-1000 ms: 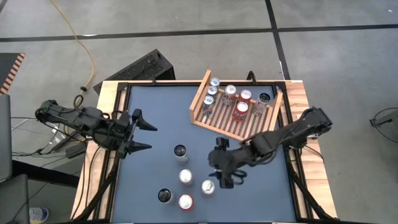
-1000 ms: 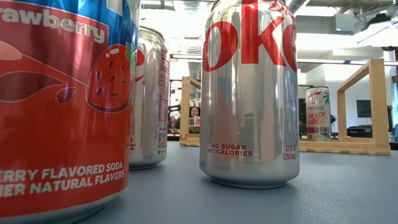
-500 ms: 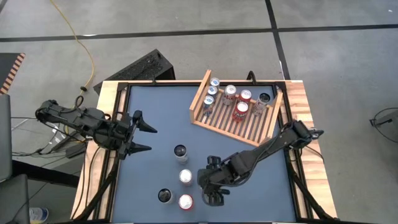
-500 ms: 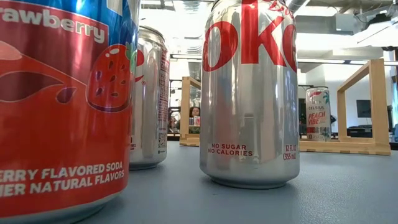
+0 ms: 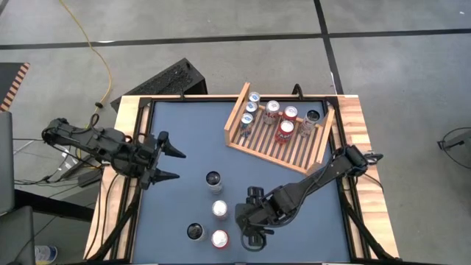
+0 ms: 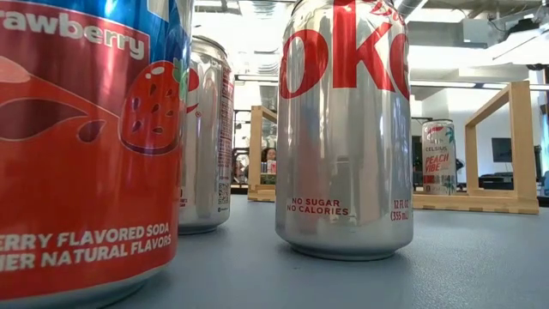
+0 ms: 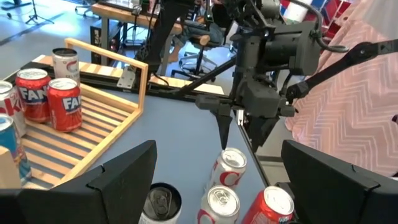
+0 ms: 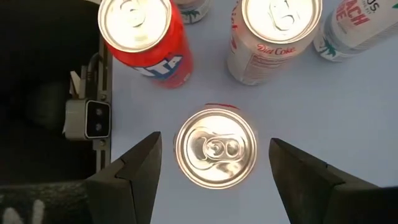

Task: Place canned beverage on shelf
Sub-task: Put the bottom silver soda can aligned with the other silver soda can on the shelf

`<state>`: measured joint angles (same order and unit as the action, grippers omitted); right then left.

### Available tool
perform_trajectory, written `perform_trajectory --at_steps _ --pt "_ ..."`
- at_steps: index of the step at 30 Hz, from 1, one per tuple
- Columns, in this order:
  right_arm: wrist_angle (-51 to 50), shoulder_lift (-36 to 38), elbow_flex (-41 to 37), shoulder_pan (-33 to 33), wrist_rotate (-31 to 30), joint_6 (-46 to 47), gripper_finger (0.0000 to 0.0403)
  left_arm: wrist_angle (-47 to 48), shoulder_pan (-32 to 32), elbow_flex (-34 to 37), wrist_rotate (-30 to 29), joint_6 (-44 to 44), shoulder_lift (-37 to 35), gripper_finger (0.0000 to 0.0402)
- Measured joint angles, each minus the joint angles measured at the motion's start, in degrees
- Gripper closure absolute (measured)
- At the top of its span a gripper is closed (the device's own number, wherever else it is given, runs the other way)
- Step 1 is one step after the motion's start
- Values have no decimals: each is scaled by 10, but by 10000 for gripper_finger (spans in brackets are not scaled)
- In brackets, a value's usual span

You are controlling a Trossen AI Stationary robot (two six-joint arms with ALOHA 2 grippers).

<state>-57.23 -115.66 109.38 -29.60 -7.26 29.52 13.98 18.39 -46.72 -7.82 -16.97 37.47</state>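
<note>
The right gripper (image 8: 214,174) has swung away from the shelf (image 5: 239,110) to hang, fingers spread, directly over a loose can (image 8: 216,148) on the bench (image 5: 184,125), so a pick looks next. Beyond it stand a Fanta can (image 8: 144,37) and a Diet Coke (image 8: 273,34). The left gripper (image 5: 171,162) waits spread at the bench's left edge.

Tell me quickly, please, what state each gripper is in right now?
Left gripper: open, empty, waiting at the table's left edge.
Right gripper: open, holding nothing, poised directly above a silver can.
</note>
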Motion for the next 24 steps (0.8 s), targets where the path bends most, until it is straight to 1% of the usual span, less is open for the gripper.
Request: perform_trajectory --at_steps 7,16,24 --pt "-12 0 0 1 -3 -24 127 23 0 0 0 0 0 68" --pt "-3 0 0 1 3 -26 76 21 0 0 0 0 0 68" --pt "19 -7 -3 1 2 -25 75 22 0 0 -1 0 0 68"
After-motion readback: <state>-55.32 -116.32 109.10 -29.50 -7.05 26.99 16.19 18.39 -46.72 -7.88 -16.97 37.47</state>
